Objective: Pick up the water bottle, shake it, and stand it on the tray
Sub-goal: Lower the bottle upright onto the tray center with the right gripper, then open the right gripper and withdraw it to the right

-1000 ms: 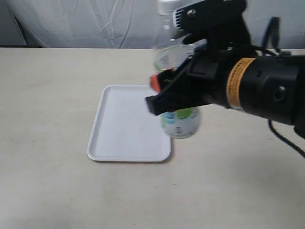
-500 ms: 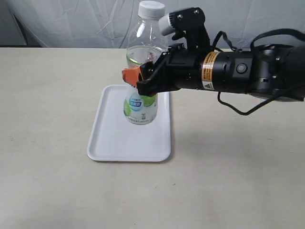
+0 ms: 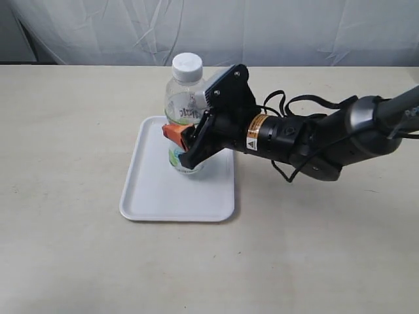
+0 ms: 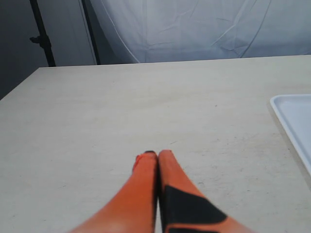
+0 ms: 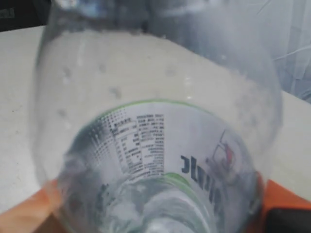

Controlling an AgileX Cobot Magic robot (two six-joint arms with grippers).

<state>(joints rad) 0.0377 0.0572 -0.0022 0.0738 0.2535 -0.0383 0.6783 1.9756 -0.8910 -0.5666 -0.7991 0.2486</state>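
White cloth (image 3: pixel 98 33) hangs behind my tan bench (image 3: pixel 65 261). My right gripper (image 3: pixel 183 145) pinches the water bottle (image 3: pixel 185 98) at its label (image 5: pixel 146 141). It is upright over the tray (image 3: pixel 154 190), mid-bench, nearer the far edge. My left gripper (image 4: pixel 158 158) has its jaws pressed together on nothing. If I let go before the base sits flat, the bottle may tip over.

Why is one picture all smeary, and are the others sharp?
Right wrist view: the bottle sits so near the lens that it fills the frame, soft and smeary; exterior view: sharp, evenly lit, only faint shadows on the table; left wrist view: table crisp, the near gripper slightly soft.
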